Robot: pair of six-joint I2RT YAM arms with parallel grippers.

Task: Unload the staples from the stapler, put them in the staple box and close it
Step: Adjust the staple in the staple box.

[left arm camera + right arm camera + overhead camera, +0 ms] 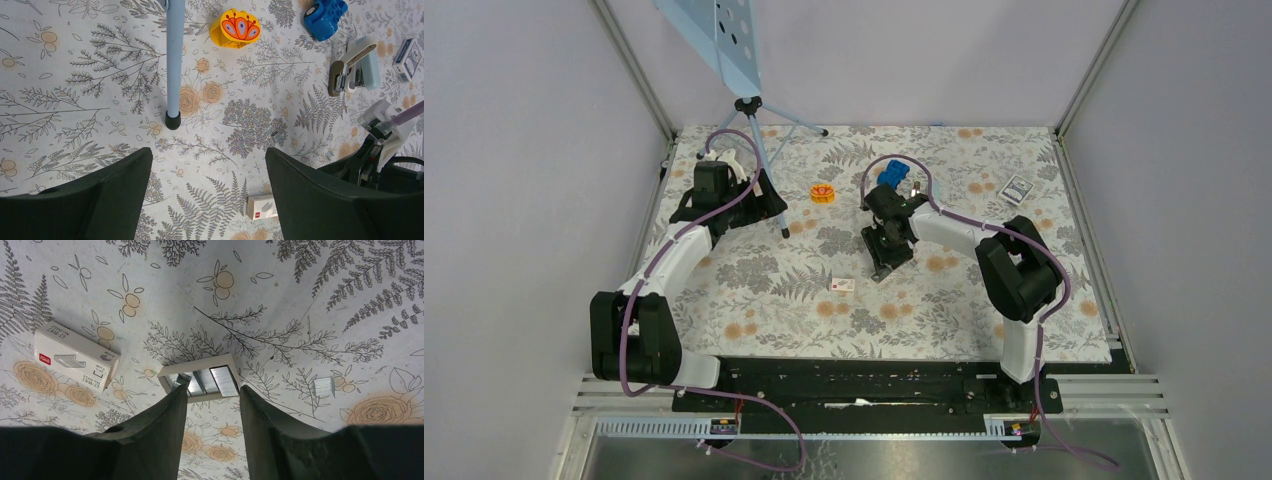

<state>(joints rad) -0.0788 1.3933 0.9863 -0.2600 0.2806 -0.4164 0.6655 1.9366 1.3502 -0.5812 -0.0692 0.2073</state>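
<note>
floral cloth (774, 290), grey walls (874, 60); left gripper (208, 152) spread, empty; right gripper (214, 387) parted, seemingly empty; staples (324, 387) beside it

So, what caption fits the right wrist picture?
Open right gripper over a small tray of staples, with a loose staple strip and a white box on either side.

Bright, even light, faint soft shadows, sharp focus, wrist views curving at edges.

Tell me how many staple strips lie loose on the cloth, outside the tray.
2: the staples lie on the cloth beside the open tray, apart from it. The right hand may hide others.
</note>
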